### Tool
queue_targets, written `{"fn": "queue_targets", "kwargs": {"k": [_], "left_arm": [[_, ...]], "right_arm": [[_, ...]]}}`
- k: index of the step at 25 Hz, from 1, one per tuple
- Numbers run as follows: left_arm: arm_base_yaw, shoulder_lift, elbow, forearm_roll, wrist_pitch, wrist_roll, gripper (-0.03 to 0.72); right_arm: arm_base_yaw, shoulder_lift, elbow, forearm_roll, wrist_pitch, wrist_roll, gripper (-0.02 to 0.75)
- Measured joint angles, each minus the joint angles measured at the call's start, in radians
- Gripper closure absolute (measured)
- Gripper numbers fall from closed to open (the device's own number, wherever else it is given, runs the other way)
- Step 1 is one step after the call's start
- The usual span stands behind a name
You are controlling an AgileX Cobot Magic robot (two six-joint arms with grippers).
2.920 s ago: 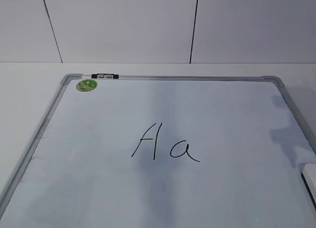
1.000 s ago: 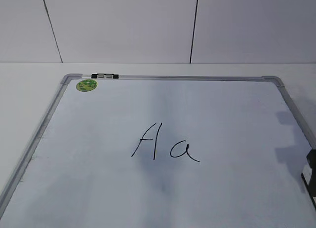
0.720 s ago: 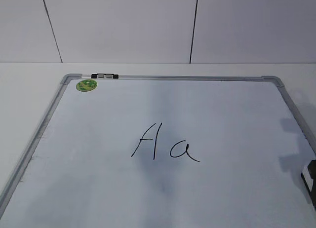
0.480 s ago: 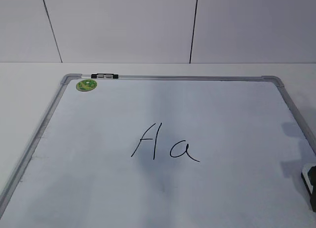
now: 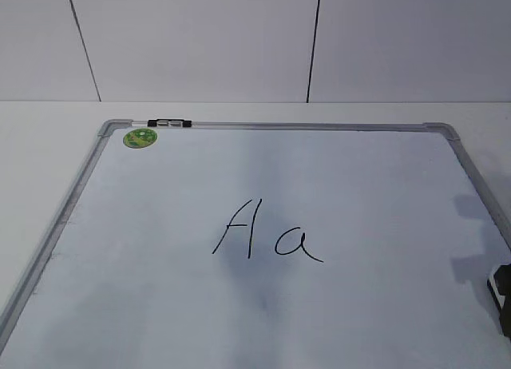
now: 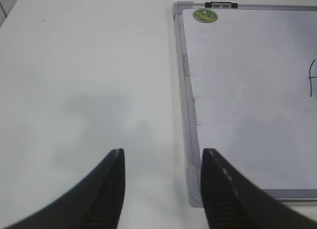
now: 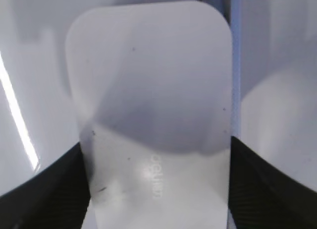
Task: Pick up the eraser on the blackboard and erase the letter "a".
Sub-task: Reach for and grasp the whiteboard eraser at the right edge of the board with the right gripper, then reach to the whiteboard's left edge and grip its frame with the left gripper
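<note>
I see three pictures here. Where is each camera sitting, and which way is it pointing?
Exterior view: in front, slanting down at the large white dry-erase board with its handwriting; a dark bit of the right arm shows at its right edge.
Left wrist view: above the white table, beside the board; two black fingers, apart, nothing between.
Right wrist view: close over the white plastic eraser, a black finger on either side.
Exterior and left wrist views share the round green sticker.
</note>
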Motion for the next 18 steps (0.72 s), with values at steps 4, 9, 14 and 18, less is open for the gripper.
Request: {"fn": "queue_targets", "kwargs": {"k": [4, 9, 14, 18], "left_arm": [[0.0, 0.0, 0.0, -0.002, 0.0, 0.0, 0.317], [0.0, 0.0, 0.0, -0.002, 0.0, 0.0, 0.317], [0.0, 0.0, 0.0, -0.002, 0.0, 0.0, 0.317], [0.0, 0.0, 0.0, -0.003, 0.0, 0.0, 0.317]], "right_arm": [[0.0, 0.0, 0.0, 0.0, 0.0, 0.0, 0.161], [0.0, 0.0, 0.0, 0.0, -0.002, 0.0, 0.178], [0.0, 0.0, 0.0, 0.0, -0.002, 0.0, 0.197], [0.0, 0.0, 0.0, 0.0, -0.002, 0.0, 0.202]]}}
